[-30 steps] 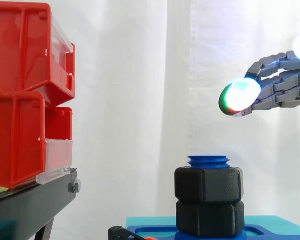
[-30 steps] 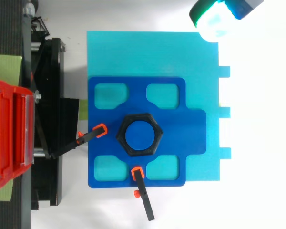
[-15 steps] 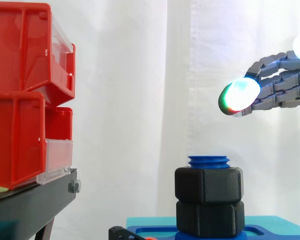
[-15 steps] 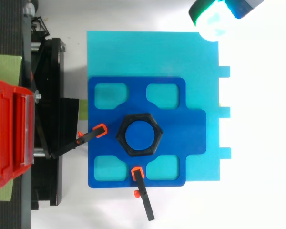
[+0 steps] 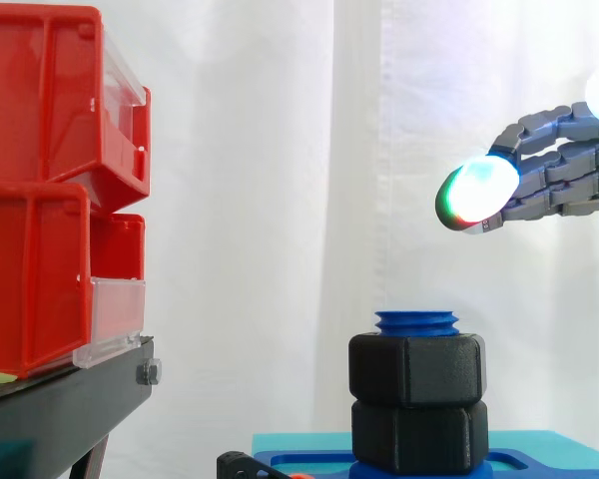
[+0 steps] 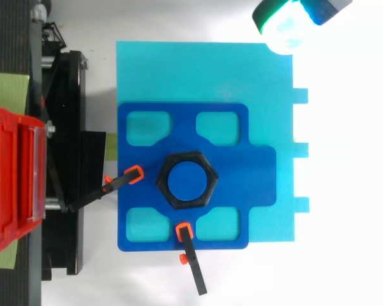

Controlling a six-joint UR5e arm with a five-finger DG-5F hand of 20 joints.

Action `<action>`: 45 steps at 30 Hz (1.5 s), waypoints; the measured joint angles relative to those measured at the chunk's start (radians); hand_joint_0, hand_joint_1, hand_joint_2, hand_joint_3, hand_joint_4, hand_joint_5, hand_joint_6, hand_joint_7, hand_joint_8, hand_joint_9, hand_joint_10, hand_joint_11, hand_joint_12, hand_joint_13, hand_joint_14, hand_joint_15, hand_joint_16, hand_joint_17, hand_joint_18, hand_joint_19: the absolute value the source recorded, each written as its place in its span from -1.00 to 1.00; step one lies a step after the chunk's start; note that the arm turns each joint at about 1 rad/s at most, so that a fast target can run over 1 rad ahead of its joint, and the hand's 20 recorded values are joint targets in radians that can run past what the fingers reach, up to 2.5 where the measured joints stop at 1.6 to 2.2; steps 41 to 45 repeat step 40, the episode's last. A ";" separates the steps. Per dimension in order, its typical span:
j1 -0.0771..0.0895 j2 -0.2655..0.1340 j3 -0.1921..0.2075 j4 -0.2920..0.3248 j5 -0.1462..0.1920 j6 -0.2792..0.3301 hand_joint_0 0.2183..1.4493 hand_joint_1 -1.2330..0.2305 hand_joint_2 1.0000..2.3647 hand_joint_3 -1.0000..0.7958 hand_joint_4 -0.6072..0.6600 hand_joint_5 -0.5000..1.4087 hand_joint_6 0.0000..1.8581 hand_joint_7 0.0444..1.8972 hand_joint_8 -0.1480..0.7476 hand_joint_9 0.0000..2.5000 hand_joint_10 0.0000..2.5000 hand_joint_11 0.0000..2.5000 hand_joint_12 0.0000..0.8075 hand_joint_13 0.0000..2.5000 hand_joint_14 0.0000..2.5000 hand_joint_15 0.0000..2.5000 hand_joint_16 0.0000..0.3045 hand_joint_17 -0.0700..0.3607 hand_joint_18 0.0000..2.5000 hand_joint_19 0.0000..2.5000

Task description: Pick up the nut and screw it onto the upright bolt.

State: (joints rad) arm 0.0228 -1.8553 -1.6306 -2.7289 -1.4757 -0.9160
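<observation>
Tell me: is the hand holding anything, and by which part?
Nothing is held. The hand hangs open, above and to the right of the bolt, apart from the nuts on it.

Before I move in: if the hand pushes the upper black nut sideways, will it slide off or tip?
Probably neither: the upper nut sits around the blue bolt, whose threaded tip shows above it, so a side push should just meet the bolt. It looks rigid, likely light plastic. Its flat hexagonal sides should offer decent purchase for turning.
</observation>
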 measured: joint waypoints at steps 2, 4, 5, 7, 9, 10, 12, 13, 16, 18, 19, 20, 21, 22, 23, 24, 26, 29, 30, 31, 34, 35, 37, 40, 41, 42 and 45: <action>0.000 0.000 0.000 0.000 0.000 0.000 -0.58 0.24 -1.00 -0.44 0.15 -0.72 -0.46 -0.39 -0.20 -0.87 -1.00 -1.00 -0.11 -0.90 -1.00 -1.00 -0.70 -0.19 -1.00 -1.00; 0.000 0.000 0.000 0.000 0.000 0.000 -0.58 0.24 -1.00 -0.44 0.15 -0.72 -0.46 -0.38 -0.20 -0.87 -1.00 -1.00 -0.11 -0.90 -1.00 -1.00 -0.70 -0.19 -1.00 -1.00; 0.000 0.000 0.000 0.000 0.000 0.000 -0.59 0.24 -1.00 -0.44 0.16 -0.72 -0.46 -0.32 -0.20 -0.88 -1.00 -1.00 -0.11 -0.90 -1.00 -1.00 -0.70 -0.20 -1.00 -1.00; 0.000 0.000 0.000 0.000 0.000 0.000 -0.59 0.24 -1.00 -0.44 0.16 -0.72 -0.46 -0.35 -0.20 -0.88 -1.00 -1.00 -0.11 -0.90 -1.00 -1.00 -0.70 -0.20 -1.00 -1.00; 0.000 0.000 0.000 0.000 0.000 0.000 -0.59 0.24 -1.00 -0.44 0.15 -0.72 -0.46 -0.40 -0.20 -0.86 -1.00 -1.00 -0.12 -0.90 -1.00 -1.00 -0.70 -0.20 -1.00 -1.00; 0.000 0.000 0.000 0.000 0.000 0.000 -0.59 0.24 -1.00 -0.44 0.16 -0.72 -0.46 -0.39 -0.20 -0.86 -1.00 -1.00 -0.12 -0.90 -1.00 -1.00 -0.70 -0.20 -1.00 -1.00; 0.000 0.000 0.000 0.000 0.000 0.000 -0.58 0.24 -1.00 -0.44 0.16 -0.72 -0.46 -0.31 -0.20 -0.88 -1.00 -1.00 -0.12 -0.90 -1.00 -1.00 -0.70 -0.20 -1.00 -1.00; 0.000 0.000 0.000 0.000 0.000 0.000 -0.59 0.24 -1.00 -0.44 0.16 -0.72 -0.46 -0.32 -0.20 -0.88 -1.00 -1.00 -0.12 -0.90 -1.00 -1.00 -0.70 -0.20 -1.00 -1.00; 0.000 0.000 0.000 0.000 0.000 0.000 -0.58 0.23 -1.00 -0.44 0.15 -0.71 -0.46 -0.41 -0.20 -0.85 -1.00 -1.00 -0.13 -0.89 -1.00 -1.00 -0.70 -0.20 -1.00 -1.00; 0.000 0.000 0.000 0.000 0.000 0.000 -0.58 0.23 -1.00 -0.44 0.15 -0.71 -0.46 -0.38 -0.20 -0.85 -1.00 -1.00 -0.13 -0.89 -1.00 -1.00 -0.70 -0.20 -1.00 -1.00; 0.000 0.000 0.000 0.000 0.000 0.000 -0.58 0.24 -1.00 -0.44 0.15 -0.72 -0.46 -0.31 -0.20 -0.87 -1.00 -1.00 -0.13 -0.89 -1.00 -1.00 -0.71 -0.21 -1.00 -1.00; 0.000 0.000 0.000 0.000 0.000 0.000 -0.58 0.24 -1.00 -0.44 0.15 -0.72 -0.46 -0.32 -0.20 -0.87 -1.00 -1.00 -0.12 -0.89 -1.00 -1.00 -0.71 -0.21 -1.00 -1.00; 0.000 0.000 0.000 0.000 0.000 0.000 -0.58 0.24 -1.00 -0.44 0.15 -0.72 -0.46 -0.38 -0.20 -0.87 -1.00 -1.00 -0.12 -0.89 -1.00 -1.00 -0.70 -0.20 -1.00 -1.00; 0.000 0.000 0.000 0.000 0.000 0.000 -0.58 0.23 -1.00 -0.44 0.15 -0.71 -0.46 -0.40 -0.19 -0.84 -1.00 -1.00 -0.12 -0.89 -1.00 -1.00 -0.70 -0.20 -1.00 -1.00; 0.000 0.000 0.000 0.000 0.000 0.000 -0.58 0.22 -1.00 -0.44 0.15 -0.71 -0.46 -0.40 -0.19 -0.84 -1.00 -1.00 -0.13 -0.89 -1.00 -1.00 -0.70 -0.21 -1.00 -1.00; 0.000 0.000 0.000 0.000 0.000 0.000 -0.58 0.23 -1.00 -0.44 0.15 -0.71 -0.46 -0.38 -0.19 -0.85 -1.00 -1.00 -0.13 -0.89 -1.00 -1.00 -0.70 -0.21 -1.00 -1.00; 0.000 0.000 0.000 0.000 0.000 0.000 -0.58 0.23 -1.00 -0.44 0.15 -0.71 -0.46 -0.32 -0.19 -0.86 -1.00 -1.00 -0.13 -0.89 -1.00 -1.00 -0.71 -0.21 -1.00 -1.00; 0.000 0.000 0.000 0.000 0.000 0.000 -0.58 0.22 -1.00 -0.44 0.15 -0.71 -0.46 -0.40 -0.19 -0.84 -1.00 -1.00 -0.13 -0.88 -1.00 -1.00 -0.71 -0.21 -0.99 -1.00; 0.000 0.000 0.000 0.000 0.000 0.000 -0.58 0.22 -1.00 -0.44 0.15 -0.71 -0.46 -0.40 -0.19 -0.84 -1.00 -1.00 -0.13 -0.88 -1.00 -1.00 -0.71 -0.21 -0.99 -1.00; 0.000 0.000 0.000 0.000 0.000 0.000 -0.58 0.22 -1.00 -0.44 0.15 -0.71 -0.46 -0.39 -0.19 -0.84 -1.00 -1.00 -0.13 -0.88 -1.00 -1.00 -0.71 -0.21 -0.99 -1.00; 0.000 0.000 0.000 0.000 0.000 0.000 -0.58 0.22 -1.00 -0.44 0.15 -0.71 -0.46 -0.36 -0.19 -0.85 -1.00 -1.00 -0.13 -0.88 -1.00 -1.00 -0.71 -0.21 -0.99 -1.00; 0.000 0.000 0.000 0.000 0.000 0.000 -0.58 0.22 -1.00 -0.44 0.15 -0.71 -0.46 -0.40 -0.19 -0.84 -1.00 -1.00 -0.13 -0.88 -1.00 -1.00 -0.71 -0.21 -0.99 -1.00; 0.000 0.000 0.000 0.000 0.000 0.000 -0.58 0.21 -1.00 -0.44 0.15 -0.71 -0.46 -0.41 -0.19 -0.83 -1.00 -1.00 -0.13 -0.87 -1.00 -1.00 -0.71 -0.21 -0.99 -1.00; 0.000 0.000 0.000 0.000 0.000 0.000 -0.58 0.21 -1.00 -0.44 0.16 -0.71 -0.46 -0.35 -0.19 -0.84 -1.00 -1.00 -0.13 -0.87 -1.00 -1.00 -0.71 -0.21 -0.99 -1.00; 0.000 0.000 0.000 0.000 0.000 0.000 -0.58 0.21 -1.00 -0.44 0.16 -0.71 -0.46 -0.35 -0.19 -0.84 -1.00 -1.00 -0.13 -0.87 -1.00 -1.00 -0.71 -0.21 -0.99 -1.00; 0.000 0.000 0.000 0.000 0.000 0.000 -0.58 0.21 -1.00 -0.44 0.16 -0.71 -0.46 -0.35 -0.19 -0.84 -1.00 -1.00 -0.13 -0.87 -1.00 -1.00 -0.71 -0.21 -0.99 -1.00; 0.000 0.000 0.000 0.000 0.000 0.000 -0.58 0.21 -1.00 -0.44 0.16 -0.71 -0.46 -0.35 -0.19 -0.84 -1.00 -1.00 -0.13 -0.87 -1.00 -1.00 -0.71 -0.21 -0.99 -1.00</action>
